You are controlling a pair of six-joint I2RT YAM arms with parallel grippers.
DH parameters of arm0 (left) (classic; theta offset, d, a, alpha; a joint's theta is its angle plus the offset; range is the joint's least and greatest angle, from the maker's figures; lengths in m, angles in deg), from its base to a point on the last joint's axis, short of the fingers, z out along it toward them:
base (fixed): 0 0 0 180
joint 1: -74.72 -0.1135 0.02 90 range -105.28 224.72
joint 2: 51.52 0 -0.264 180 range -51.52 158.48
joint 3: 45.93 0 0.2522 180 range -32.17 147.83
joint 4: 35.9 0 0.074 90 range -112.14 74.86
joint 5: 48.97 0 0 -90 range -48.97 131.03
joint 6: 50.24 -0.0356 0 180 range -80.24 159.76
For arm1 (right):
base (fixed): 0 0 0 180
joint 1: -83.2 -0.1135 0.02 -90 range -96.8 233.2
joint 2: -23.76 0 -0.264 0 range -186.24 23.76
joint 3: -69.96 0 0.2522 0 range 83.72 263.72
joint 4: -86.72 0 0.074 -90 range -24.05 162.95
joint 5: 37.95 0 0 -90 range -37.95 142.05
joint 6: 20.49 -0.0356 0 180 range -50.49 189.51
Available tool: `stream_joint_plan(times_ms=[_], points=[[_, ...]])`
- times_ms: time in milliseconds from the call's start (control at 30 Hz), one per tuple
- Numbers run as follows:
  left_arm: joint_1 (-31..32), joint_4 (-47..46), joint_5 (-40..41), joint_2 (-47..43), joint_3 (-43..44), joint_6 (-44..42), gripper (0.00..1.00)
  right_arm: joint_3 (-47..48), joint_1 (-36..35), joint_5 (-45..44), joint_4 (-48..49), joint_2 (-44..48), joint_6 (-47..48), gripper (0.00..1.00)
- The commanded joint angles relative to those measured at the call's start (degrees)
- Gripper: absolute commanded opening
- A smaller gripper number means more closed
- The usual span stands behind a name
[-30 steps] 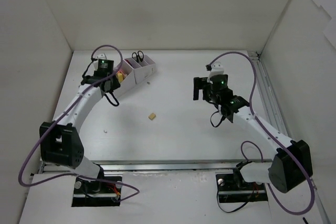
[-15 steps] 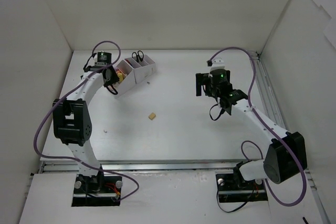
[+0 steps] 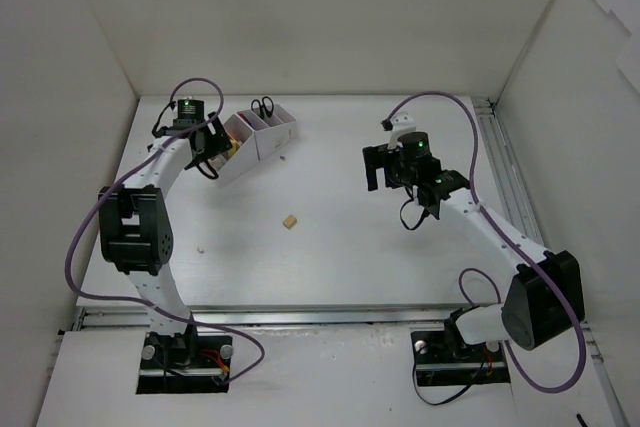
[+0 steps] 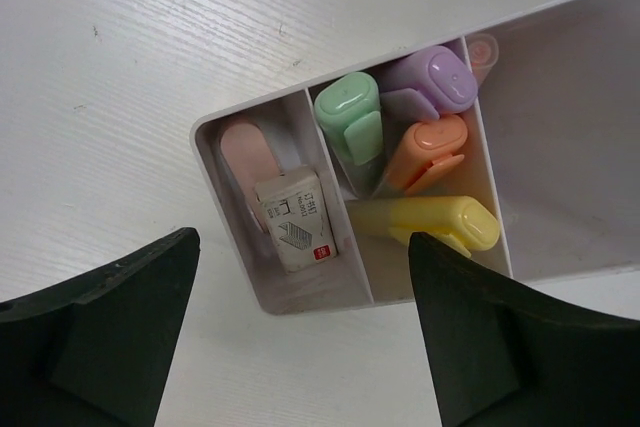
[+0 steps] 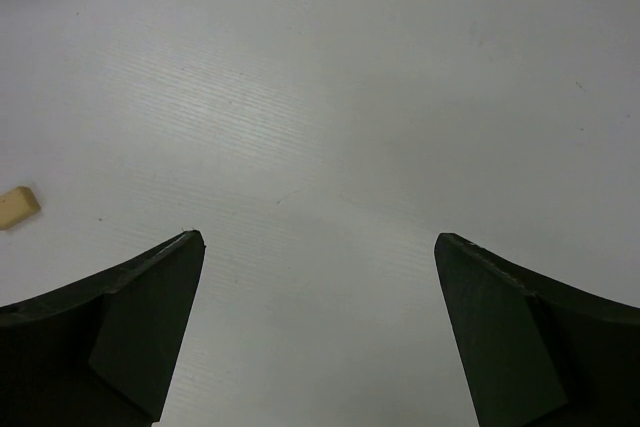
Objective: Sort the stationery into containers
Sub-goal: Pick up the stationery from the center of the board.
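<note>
Left gripper [image 4: 302, 245] spread, empty, above left end of organizer [image 3: 272, 143]. End compartment: white staple box [image 4: 295, 222]; next: highlighters [image 4: 430, 147]. Scissors [image 3: 263, 107] at organizer's right end. Right gripper [image 5: 318, 238] spread, empty, well right of organizer. Beige eraser [image 3: 290, 221] loose on table, well apart from organizer

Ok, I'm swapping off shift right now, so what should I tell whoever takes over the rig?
Left claw: open, empty, hovering over the organizer.
Right claw: open, empty, over bare table.
Done: scissors in one compartment, highlighters in another, a white block and a pink item in the end one.
Left: one beige eraser lies loose mid-table between the arms. It needs picking up and dropping into the organizer.
</note>
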Motion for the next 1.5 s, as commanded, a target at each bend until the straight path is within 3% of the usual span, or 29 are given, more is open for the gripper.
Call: stream_joint_plan(times_ms=[0,100,167,400,667,833,933,967,1100,1300,1467], points=[[-0.3,-1.8,-0.5,-6.1,0.1,-1.6,0.82,2.6,-3.4,3.4,1.4,-1.4,5.8,0.98],[-0.3,-2.9,-2.5,-11.8,-4.7,-1.6,0.88,3.3,-8.2,5.2,1.6,-3.8,10.3,0.98],[-0.3,-3.4,-2.1,-17.1,-7.6,-1.1,0.99,4.2,-11.8,7.2,2.0,-6.0,12.0,0.98],[-0.3,0.8,3.4,-32.5,-21.1,2.7,1.00,10.5,-21.0,11.3,5.3,-19.9,13.5,0.98],[-0.3,7.1,8.1,-46.6,-30.1,4.8,0.99,18.4,-27.5,6.3,7.4,-33.6,11.6,0.95],[-0.3,7.5,7.6,-51.5,-32.8,4.9,1.00,20.3,-27.4,4.2,8.2,-37.8,8.8,0.77],[-0.3,8.1,7.9,-52.7,-32.8,5.1,1.00,20.5,-27.5,5.0,8.2,-38.3,7.2,0.55],[-0.3,8.2,7.9,-52.9,-32.6,5.1,0.99,20.1,-27.5,5.3,8.2,-38.0,6.5,0.30],[-0.3,8.0,7.0,-52.7,-32.0,5.4,0.99,19.3,-27.6,5.0,8.9,-35.8,6.4,0.03],[-0.3,7.5,6.2,-52.6,-31.7,5.3,1.00,20.2,-26.1,4.2,11.6,-31.9,8.1,0.00],[-0.3,7.4,5.9,-51.8,-30.8,5.0,1.00,24.6,-19.8,10.6,14.0,-31.6,8.6,0.00]])
